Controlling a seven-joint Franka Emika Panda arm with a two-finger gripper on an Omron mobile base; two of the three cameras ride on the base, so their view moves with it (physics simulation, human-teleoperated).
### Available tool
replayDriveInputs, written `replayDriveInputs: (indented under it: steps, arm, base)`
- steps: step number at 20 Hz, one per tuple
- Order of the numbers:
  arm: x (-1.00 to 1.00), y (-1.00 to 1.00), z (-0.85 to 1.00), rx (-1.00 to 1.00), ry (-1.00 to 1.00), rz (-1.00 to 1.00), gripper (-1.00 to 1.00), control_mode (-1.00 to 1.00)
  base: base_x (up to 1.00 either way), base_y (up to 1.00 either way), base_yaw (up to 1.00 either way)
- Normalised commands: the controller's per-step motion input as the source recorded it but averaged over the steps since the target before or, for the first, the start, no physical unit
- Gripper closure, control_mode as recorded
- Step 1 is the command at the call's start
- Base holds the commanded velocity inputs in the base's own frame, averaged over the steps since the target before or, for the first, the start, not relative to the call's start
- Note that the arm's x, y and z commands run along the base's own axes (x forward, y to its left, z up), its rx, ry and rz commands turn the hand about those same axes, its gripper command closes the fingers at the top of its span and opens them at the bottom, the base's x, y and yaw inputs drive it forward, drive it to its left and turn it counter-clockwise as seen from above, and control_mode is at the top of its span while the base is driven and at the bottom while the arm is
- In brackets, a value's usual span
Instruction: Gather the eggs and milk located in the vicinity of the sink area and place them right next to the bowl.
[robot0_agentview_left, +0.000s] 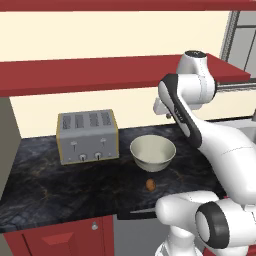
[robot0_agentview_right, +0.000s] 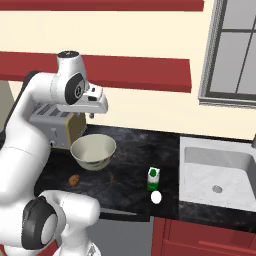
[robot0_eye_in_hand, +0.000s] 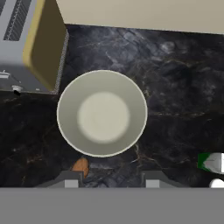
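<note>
The off-white bowl (robot0_agentview_left: 153, 152) (robot0_agentview_right: 93, 150) (robot0_eye_in_hand: 102, 113) stands on the dark counter, right of the toaster. A small brown egg (robot0_agentview_left: 150, 184) (robot0_agentview_right: 74, 180) (robot0_eye_in_hand: 80, 166) lies on the counter just in front of the bowl. Further right, between bowl and sink basin (robot0_agentview_right: 220, 172), stands the white milk carton (robot0_agentview_right: 154, 178) (robot0_eye_in_hand: 212, 162) with its green cap. My gripper (robot0_agentview_right: 93, 115) (robot0_eye_in_hand: 109, 180) hangs well above the bowl, open, with nothing between its fingers.
A grey four-slot toaster (robot0_agentview_left: 87, 136) (robot0_agentview_right: 55, 125) (robot0_eye_in_hand: 26, 43) stands at the back left. A small white round thing (robot0_agentview_right: 156, 197) (robot0_eye_in_hand: 216, 183) lies in front of the milk, near the counter's front edge. A red shelf (robot0_agentview_left: 100, 72) runs above the counter.
</note>
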Motion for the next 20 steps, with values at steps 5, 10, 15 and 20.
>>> replayDriveInputs:
  steps: [5, 10, 15, 20]
  arm:
    - [-0.08, 0.00, -0.03, 0.00, 0.00, 0.00, -1.00, -1.00]
    - [-0.21, -0.21, -0.10, -0.01, 0.02, -0.02, -1.00, -1.00]
    - [-0.42, -0.57, -0.18, -0.01, 0.01, -0.07, -1.00, -1.00]
    - [-0.45, -0.81, -0.13, -0.01, 0.12, -0.13, -1.00, -1.00]
  base:
    - [0.00, 0.00, 0.00]
    - [0.00, 0.00, 0.00]
    - [0.00, 0.00, 0.00]
    - [0.00, 0.00, 0.00]
